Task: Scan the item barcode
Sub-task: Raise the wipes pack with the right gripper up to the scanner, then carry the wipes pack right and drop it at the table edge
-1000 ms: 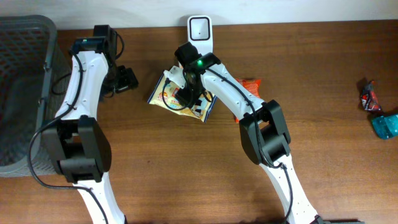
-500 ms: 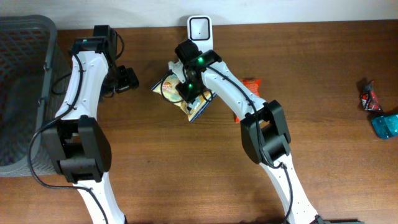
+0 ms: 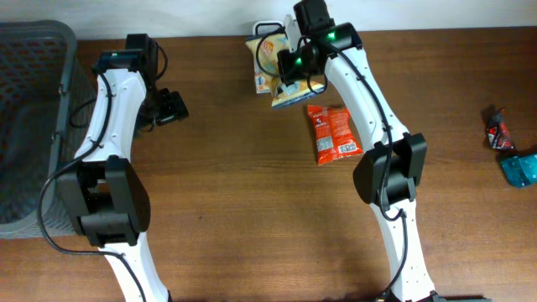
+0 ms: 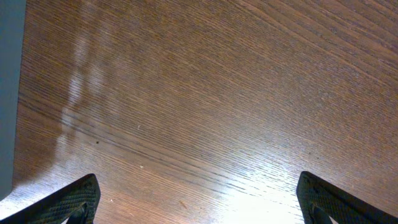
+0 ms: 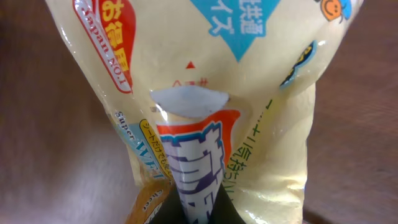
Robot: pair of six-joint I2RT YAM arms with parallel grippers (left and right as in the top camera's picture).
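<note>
My right gripper (image 3: 291, 74) is shut on a yellow snack packet (image 3: 266, 59) and holds it at the table's far edge, over the white scanner (image 3: 273, 25), which is mostly hidden behind it. In the right wrist view the packet (image 5: 205, 68) fills the frame, with a fold of it pinched between the dark jaws (image 5: 199, 208) at the bottom. No barcode on it shows in these views. My left gripper (image 3: 172, 107) stands open over bare wood at the left, its fingertips (image 4: 78, 199) wide apart with nothing between them.
A red snack packet (image 3: 333, 134) lies flat right of centre, under the right arm. A grey mesh basket (image 3: 33, 126) takes up the left edge. A small red-and-black item (image 3: 497, 130) and a teal item (image 3: 520, 169) lie at the far right.
The right gripper closed on the yellow packet and carried it from the table's middle up and right to the scanner, uncovering the red packet. The left arm has stayed still.
</note>
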